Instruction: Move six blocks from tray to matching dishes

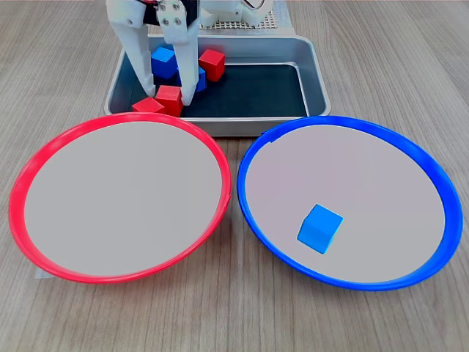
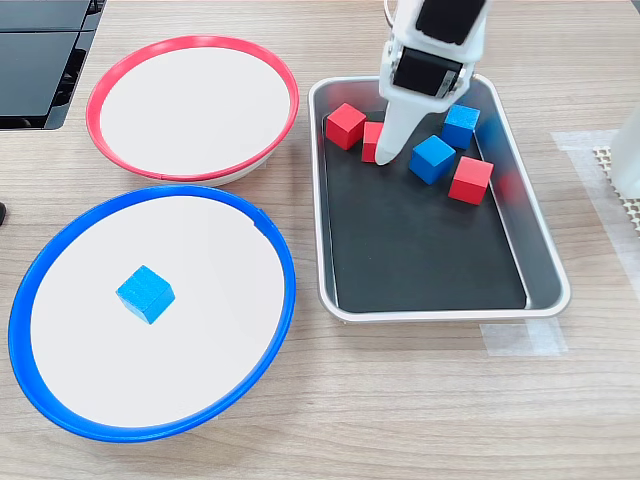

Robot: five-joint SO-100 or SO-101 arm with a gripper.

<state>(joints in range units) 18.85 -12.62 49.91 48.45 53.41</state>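
You had the tool (image 1: 170, 94) down in the tray (image 1: 311, 70), its two white fingers (image 1: 141, 62) spread moderately and straddling a red block (image 1: 169, 98). In the first exterior view that block sat between the tips; whether they touched it yet, you could not tell from either view. A second red block (image 1: 148, 105) lay just beside the tool, toward the red dish (image 1: 29, 172), and a third red one (image 1: 213, 63) sat behind it with two blue blocks (image 1: 164, 61).

One blue block (image 1: 320, 228) already lay in the blue dish (image 1: 432, 172), so sorting had only begun; the red dish held nothing.

The arm reached steeply down from above, fingers nearly vertical. The neighbouring red block looked close enough to get nudged when you closed.
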